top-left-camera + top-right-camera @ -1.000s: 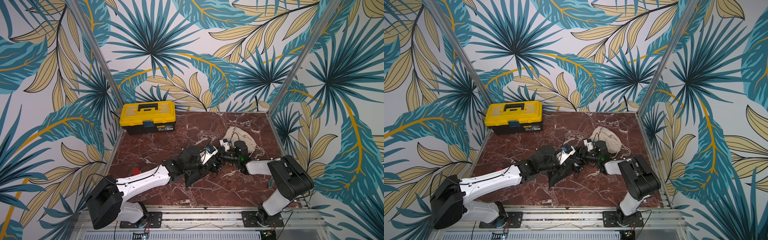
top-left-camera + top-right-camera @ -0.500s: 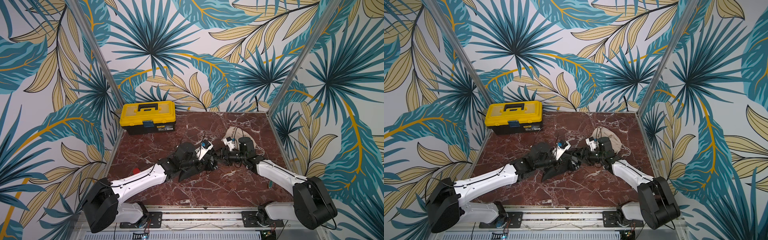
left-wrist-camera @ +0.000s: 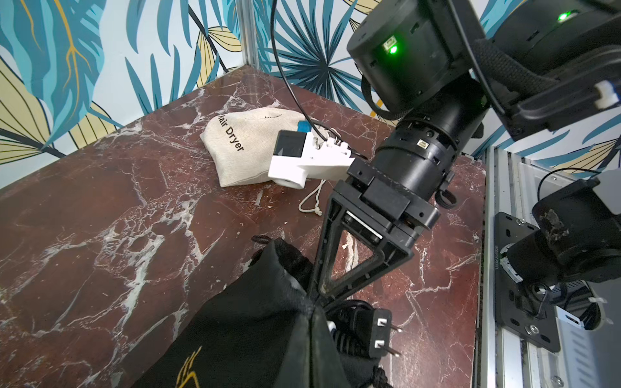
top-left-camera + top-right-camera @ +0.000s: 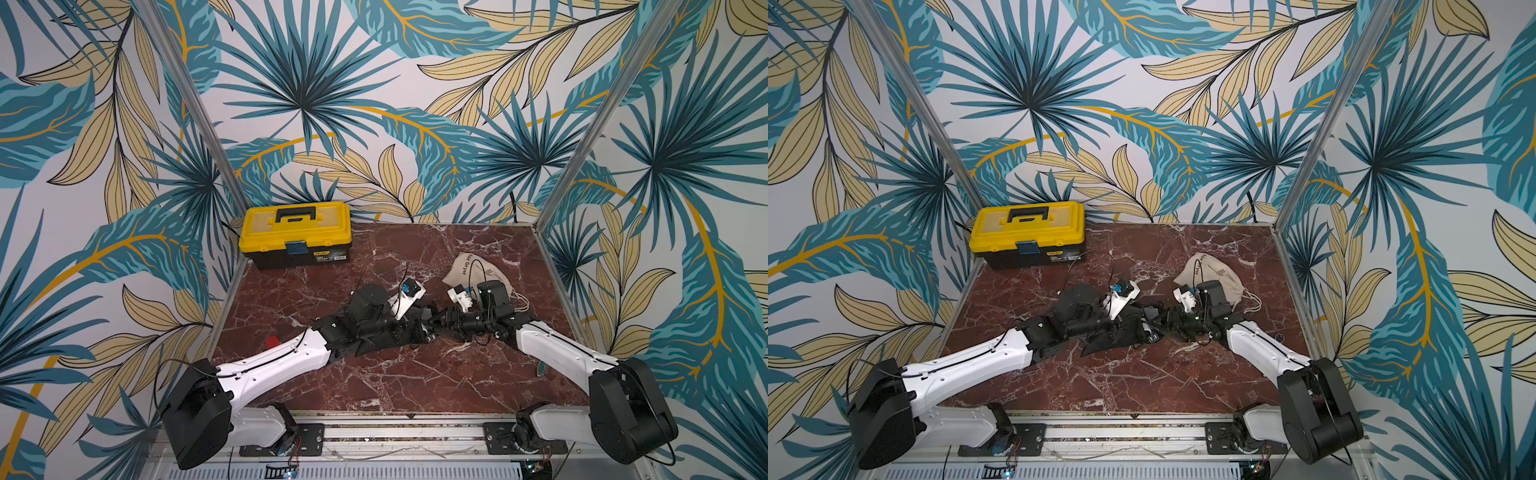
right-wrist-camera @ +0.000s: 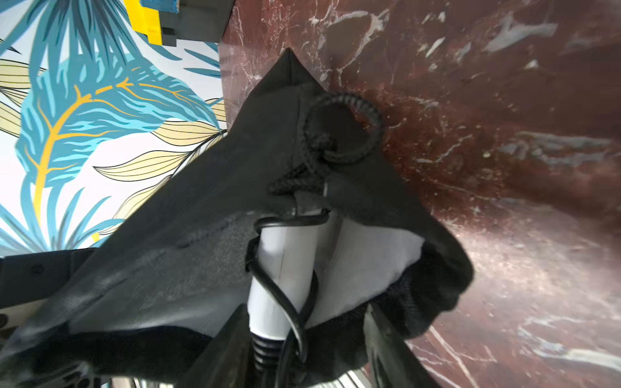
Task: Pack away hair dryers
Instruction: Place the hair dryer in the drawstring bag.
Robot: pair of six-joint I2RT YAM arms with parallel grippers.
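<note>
Right gripper (image 5: pixel 302 312): jaws apart, straddling the white dryer (image 5: pixel 282 265) handle at its cord end. Gap on one side, so it looks like guiding rather than clamping.
Left gripper (image 3: pixel 312 322): pinched together on the rim of the black bag (image 5: pixel 168 252), holding the mouth up.

Key relation: in the right wrist view the dryer's long axis runs from bottom centre up to mid-frame, straight ahead of the right jaws and into the bag mouth. Barrel is hidden inside; handle and part of the cord (image 5: pixel 265 278) are still out. Right arm is the nearer one, so the push along that axis is its job, I'd guess.

Snag risk: the plug (image 3: pixel 379 332) lies outside the bag, lower right in the left wrist view, just beside the rim.

Room: in a top view both grippers meet mid-table (image 4: pixel 374 386). Beige bag (image 3: pixel 242 147) is near, upper right of them. Yellow toolbox (image 4: pixel 297 232) is well apart, upper left. Bare marble toward the lower frame edge.
</note>
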